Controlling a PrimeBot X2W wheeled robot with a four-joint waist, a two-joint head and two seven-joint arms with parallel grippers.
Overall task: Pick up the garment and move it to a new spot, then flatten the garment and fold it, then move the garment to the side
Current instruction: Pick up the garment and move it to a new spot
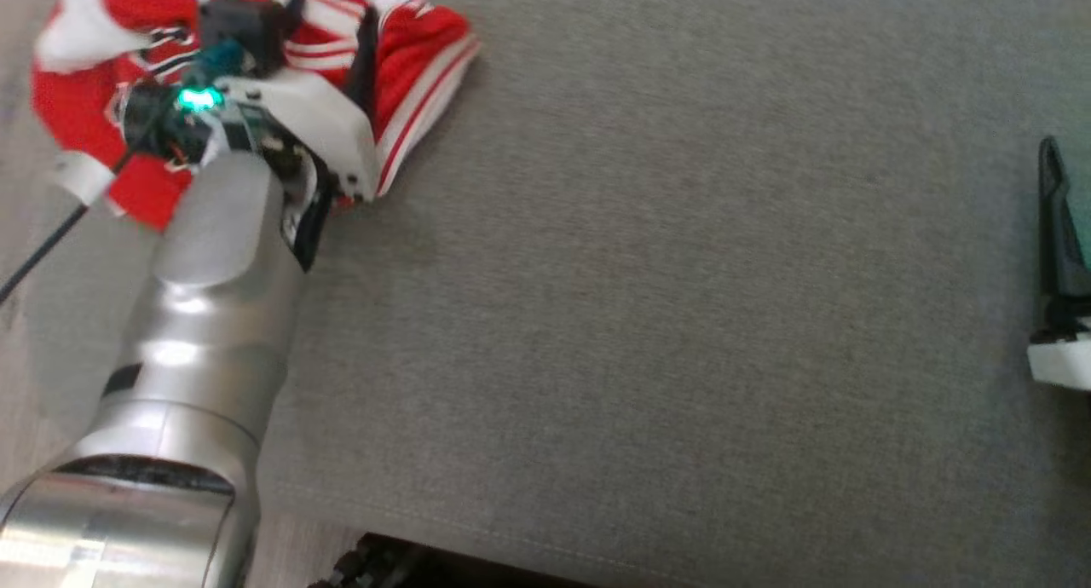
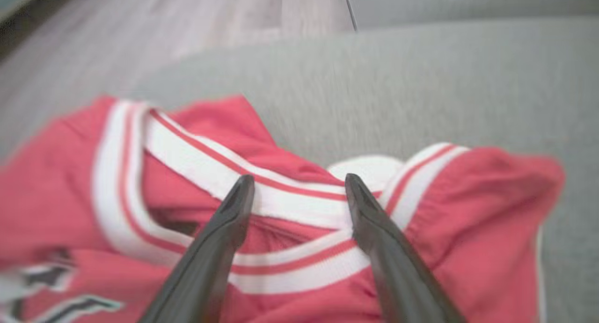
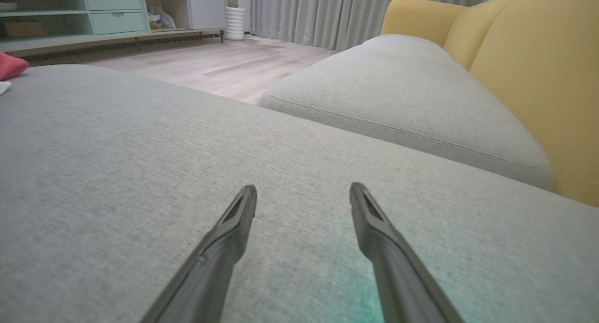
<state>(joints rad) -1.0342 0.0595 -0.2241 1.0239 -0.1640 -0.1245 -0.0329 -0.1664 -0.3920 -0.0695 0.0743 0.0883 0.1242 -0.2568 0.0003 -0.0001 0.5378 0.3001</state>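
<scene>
The garment point(image 1: 418, 51), red with white and thin red stripe trim, lies crumpled at the far left of the grey cushion point(image 1: 682, 273). My left gripper point(image 1: 332, 17) hangs over it on its silver forearm. In the left wrist view, the left gripper point(image 2: 299, 180) is open, its dark fingertips over a white stripe of the garment point(image 2: 477, 210), nothing between them. My right gripper point(image 3: 303, 189) stands open low over bare grey cushion point(image 3: 117, 173). One of its fingers point(image 1: 1057, 221) shows at the right edge of the head view. A red bit of the garment point(image 3: 9, 65) shows far left.
The cushion's front edge point(image 1: 511, 537) runs along the bottom, with wood floor point(image 1: 25, 187) to the left. Beyond it stand a yellow sofa point(image 3: 538, 70) with a grey seat cushion point(image 3: 398, 89), a low cabinet point(image 3: 112, 9) and curtains point(image 3: 327, 9).
</scene>
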